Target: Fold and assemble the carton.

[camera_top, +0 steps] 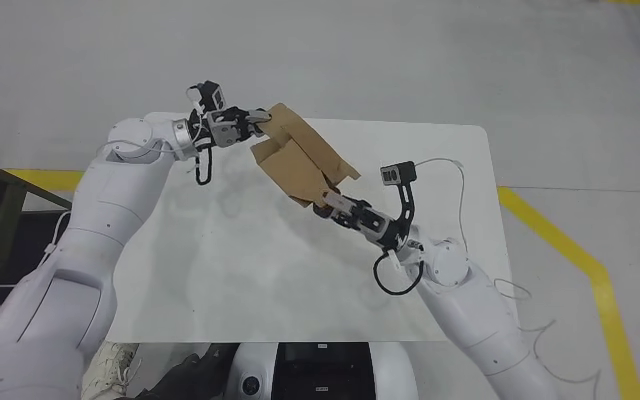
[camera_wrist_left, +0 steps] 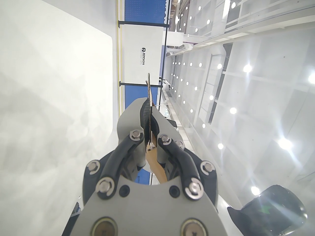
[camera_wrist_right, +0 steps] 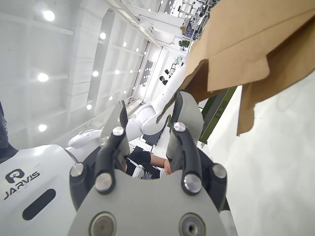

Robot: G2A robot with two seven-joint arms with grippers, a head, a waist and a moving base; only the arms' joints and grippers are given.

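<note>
Nearest to us, at the right of the white table point(camera_top: 220, 260), the right gripper point(camera_top: 326, 199) points up and to the far left, toward the carton's near right corner. In the right wrist view we see this gripper point(camera_wrist_right: 151, 100) with its jaws apart. A loose flap edge runs between them. One jaw lies against the cardboard and the other stands clear of it, so nothing is clamped here.

The carton point(camera_top: 300, 160) is a brown cardboard blank, partly folded, with its panels bent along their creases and a flap hanging from its underside point(camera_wrist_right: 236, 37). It sits over the far middle of the table, stretched between the two grippers. No part of it touches the tabletop.

Farther off, on the left, the left gripper point(camera_top: 262, 120) meets the carton's far left edge. In the left wrist view its jaws point(camera_wrist_left: 147, 110) are pressed together on a thin sheet of the carton point(camera_wrist_left: 149, 87), seen edge-on and gripped firmly between the pads.

A thin white cable point(camera_top: 455, 170) trails over the right part of the table, near the right arm. Beyond the table's right edge, a yellow line point(camera_top: 555, 230) crosses the grey floor.
</note>
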